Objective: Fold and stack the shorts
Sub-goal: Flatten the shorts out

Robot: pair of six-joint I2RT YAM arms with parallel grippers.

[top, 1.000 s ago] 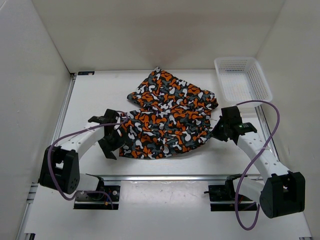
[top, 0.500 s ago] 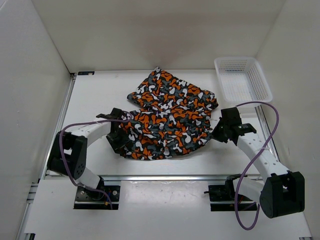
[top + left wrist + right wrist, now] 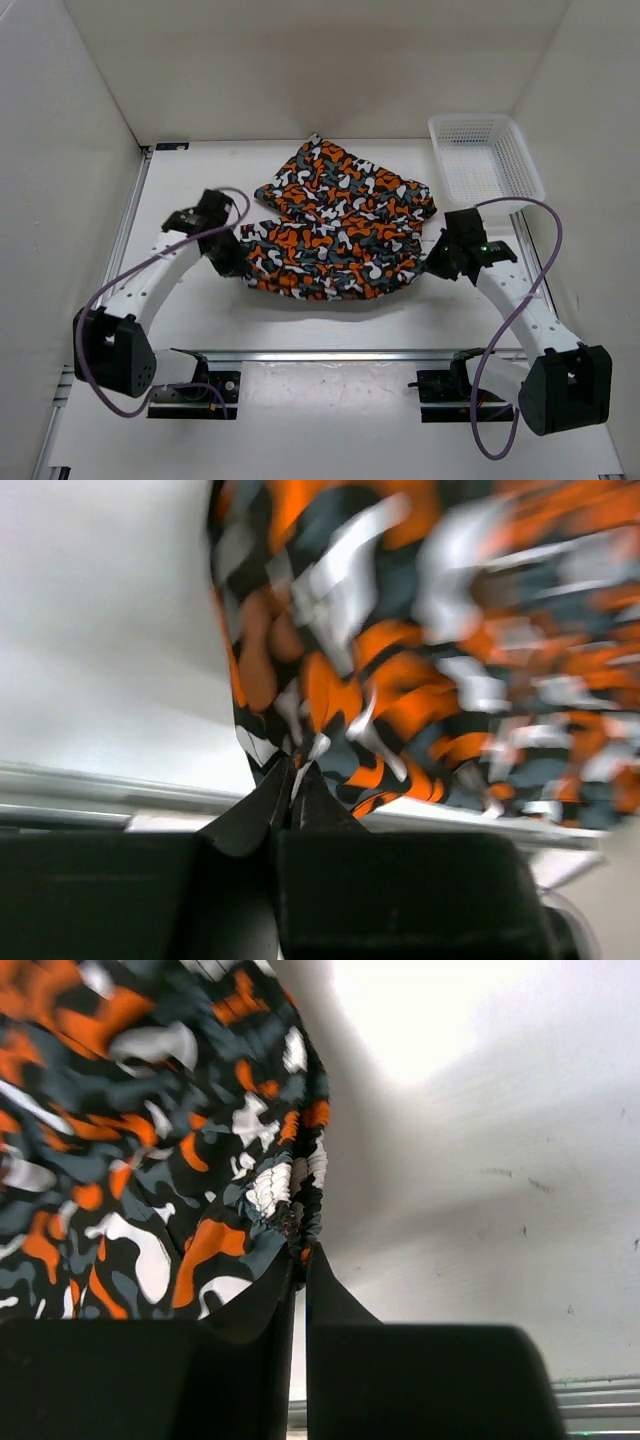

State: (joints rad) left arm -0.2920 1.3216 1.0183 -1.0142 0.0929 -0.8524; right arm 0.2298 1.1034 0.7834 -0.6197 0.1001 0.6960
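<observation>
1. Shorts (image 3: 335, 235) are spread, rumpled, over the middle of the table (image 3: 190, 190). One part is bunched toward 12 o'clock, and a lower band runs from 9 to 3 o'clock.
2. At the cloth's 9 o'clock edge, the left gripper (image 3: 293, 792) is pinched shut on a fold of fabric. A second ago its fingers were spread wide beside that edge and nothing was held.
3. At the 3 o'clock edge, the right gripper (image 3: 300, 1260) is clamped narrow on the gathered edge, as it was a second ago.
4. Since the left grasp was made, the near hem has been drawn slightly toward 12 o'clock.
5. With both ends now gripped, the grasping step is judged complete and the fold can be started. The near band would probably need to be lifted evenly and carried over toward 12 o'clock.
6. A basket (image 3: 440, 150) is seen at 2 o'clock, apart from the shorts.
</observation>
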